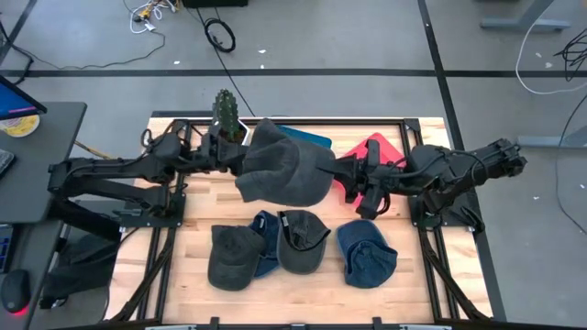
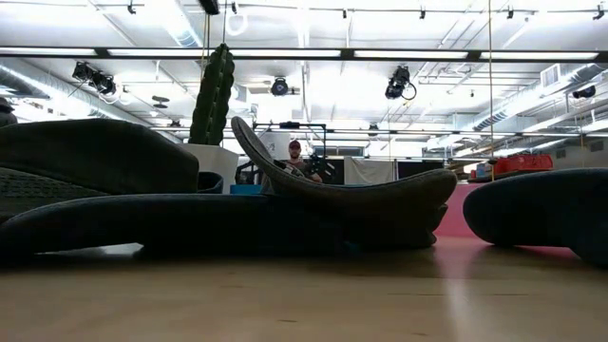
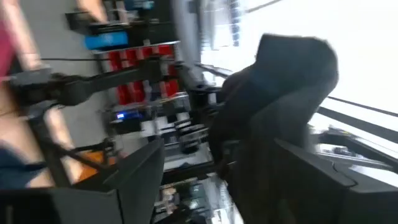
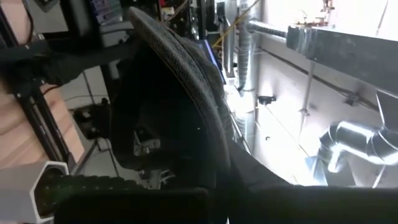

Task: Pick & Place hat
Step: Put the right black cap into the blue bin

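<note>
A big grey hat [image 1: 284, 171] hangs over the middle of the table between my two arms. My right gripper [image 1: 347, 174] reaches in from the table's right side and is shut on the hat's right edge. My left gripper [image 1: 238, 158] comes from the left and stands open at the hat's left edge. In the left wrist view its two fingers [image 3: 134, 180] stand wide apart, with the dark hat [image 3: 280, 106] ahead of them. A cactus [image 1: 225, 112] stands at the far left. My right gripper pinches the hat's edge [image 4: 217, 143] between its shut fingers, coming in about level from the table's right side. The hat is lifted clear of the table and sags away from the fingers toward the left arm. My left gripper is open beside the hat's left edge [image 1: 246, 165]. I cannot tell whether a finger still touches it.
Several caps lie along the table's near half: a grey one [image 1: 231, 258], a dark one [image 1: 303, 240] and a blue one [image 1: 367, 254]. A blue item [image 1: 307, 139] and a red one [image 1: 371, 147] lie at the far side. A person [image 2: 296, 157] shows beyond the table.
</note>
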